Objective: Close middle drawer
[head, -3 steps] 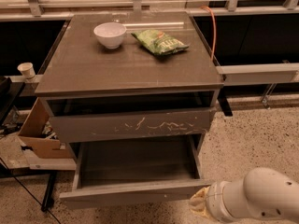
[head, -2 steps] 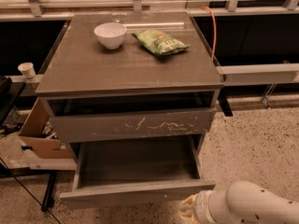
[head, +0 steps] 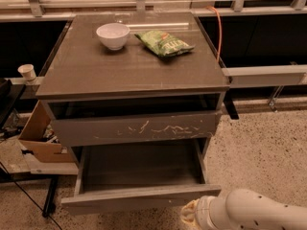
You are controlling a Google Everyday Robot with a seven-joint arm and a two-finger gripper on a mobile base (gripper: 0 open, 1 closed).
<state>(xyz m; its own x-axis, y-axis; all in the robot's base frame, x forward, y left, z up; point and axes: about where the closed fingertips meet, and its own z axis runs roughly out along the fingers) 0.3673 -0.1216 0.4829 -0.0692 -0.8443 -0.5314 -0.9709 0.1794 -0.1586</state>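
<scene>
The middle drawer (head: 141,198) is pulled far out of the grey-brown cabinet, and its plain front panel sits low in the camera view. Its inside looks empty. Above it, the scratched top drawer front (head: 134,128) stands slightly out from the cabinet. My white arm comes in from the bottom right corner. My gripper (head: 191,215) shows only as a cream-coloured end at the bottom edge, just below and in front of the right end of the middle drawer's front panel. The lowest front is hidden.
A white bowl (head: 113,35) and a green snack bag (head: 164,42) lie on the cabinet top. A cardboard box (head: 38,138) and a paper cup (head: 27,72) are at the left. An orange cable (head: 218,28) hangs at the right rear. Speckled floor lies to the right.
My arm has slid left along the bottom edge, bringing the gripper end lower and farther from the right end of the middle drawer's front. The drawers have not moved.
</scene>
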